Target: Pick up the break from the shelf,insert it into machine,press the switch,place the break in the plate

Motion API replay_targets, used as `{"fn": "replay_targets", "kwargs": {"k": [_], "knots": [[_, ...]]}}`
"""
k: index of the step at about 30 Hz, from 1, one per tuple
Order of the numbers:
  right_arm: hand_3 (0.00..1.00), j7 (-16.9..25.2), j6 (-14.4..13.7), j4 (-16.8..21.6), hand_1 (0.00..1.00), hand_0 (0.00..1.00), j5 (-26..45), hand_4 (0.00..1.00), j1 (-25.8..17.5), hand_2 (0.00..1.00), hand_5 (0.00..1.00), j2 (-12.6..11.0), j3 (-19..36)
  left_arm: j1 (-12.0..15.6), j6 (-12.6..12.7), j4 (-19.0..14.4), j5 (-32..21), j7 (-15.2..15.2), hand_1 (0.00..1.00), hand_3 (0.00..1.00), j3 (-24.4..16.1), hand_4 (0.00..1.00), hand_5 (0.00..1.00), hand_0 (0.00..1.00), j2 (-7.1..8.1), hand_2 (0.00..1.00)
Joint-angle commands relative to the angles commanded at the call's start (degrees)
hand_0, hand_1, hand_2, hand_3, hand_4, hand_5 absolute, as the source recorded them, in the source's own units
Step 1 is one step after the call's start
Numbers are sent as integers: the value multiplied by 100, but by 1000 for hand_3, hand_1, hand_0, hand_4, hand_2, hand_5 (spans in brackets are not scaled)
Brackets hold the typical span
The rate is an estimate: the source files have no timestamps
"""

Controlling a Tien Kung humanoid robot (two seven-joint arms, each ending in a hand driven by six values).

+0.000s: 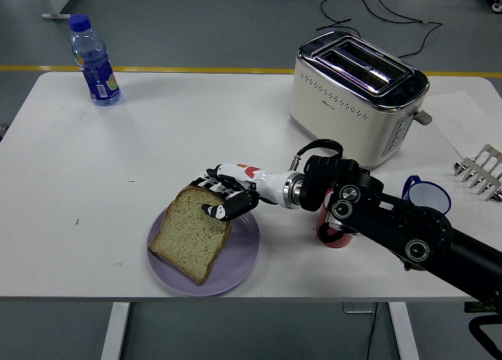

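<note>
While hand (222, 195)-held, bread (190, 233) overhanging plate (243, 258)

Bare table (118, 164) left of plate (243, 258); toaster (357, 93) blocks far right.

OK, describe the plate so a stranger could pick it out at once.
Start at the white toaster at the table's far right and come toward the near edge, left of the black arm. There lies the plate, round and pale purple, under a slice of bread that the right robot hand grips. Nothing else on the table is flat and purple.
</note>
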Motion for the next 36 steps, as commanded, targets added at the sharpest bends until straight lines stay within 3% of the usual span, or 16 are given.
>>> {"fn": "replay_targets", "kwargs": {"k": [5,6,8,13,19,22,23,24,28,29,30,35,36], "knots": [[959,98,28,-49,842,880,-403,628,7,945,86,-3,44,-2,-3,0,8,3,666,734,-8,496,998,695,1,724],[971,118,27,-50,869,918,-485,665,7,965,148,-7,49,-1,-3,0,5,2,666,733,-6,495,998,695,1,724],[971,142,-3,-47,869,918,-577,665,4,965,148,-9,63,-1,-3,0,16,4,666,733,-16,495,998,695,1,724],[974,262,-225,26,873,922,-767,649,-8,968,133,-38,189,0,-5,0,45,10,666,733,-39,495,998,695,2,724],[951,687,-753,460,863,913,-652,622,-75,948,159,-201,491,12,-5,0,114,26,666,733,-101,498,998,695,-2,724],[951,1055,-889,800,863,913,-241,622,-147,948,159,-306,781,20,-6,0,177,43,666,733,-146,498,998,695,-5,724],[951,1206,-862,931,863,913,-55,622,-180,948,159,-346,911,24,-8,0,215,51,666,733,-167,498,998,695,-2,724],[857,1367,-836,1066,815,866,163,574,-215,856,152,-389,1043,29,-9,0,245,59,666,733,-183,496,998,695,0,724],[857,1948,-779,1599,815,866,1117,574,-320,856,152,-562,1536,42,-9,0,336,84,666,733,-234,496,998,695,1,724],[857,2036,-798,1683,815,866,1341,574,-337,856,152,-600,1634,47,-8,0,337,85,666,733,-233,496,998,695,2,724],[769,2132,-827,1776,759,818,1564,516,-355,785,158,-642,1758,53,-7,0,332,86,665,733,-229,496,998,695,3,724],[769,2444,-998,2018,759,818,2750,516,-447,785,158,-888,2334,79,0,0,352,100,665,733,-241,496,998,695,0,724],[717,2515,-1032,2039,734,794,3011,508,-491,751,157,-990,2487,87,1,0,358,104,665,732,-245,496,998,695,1,724]]}}
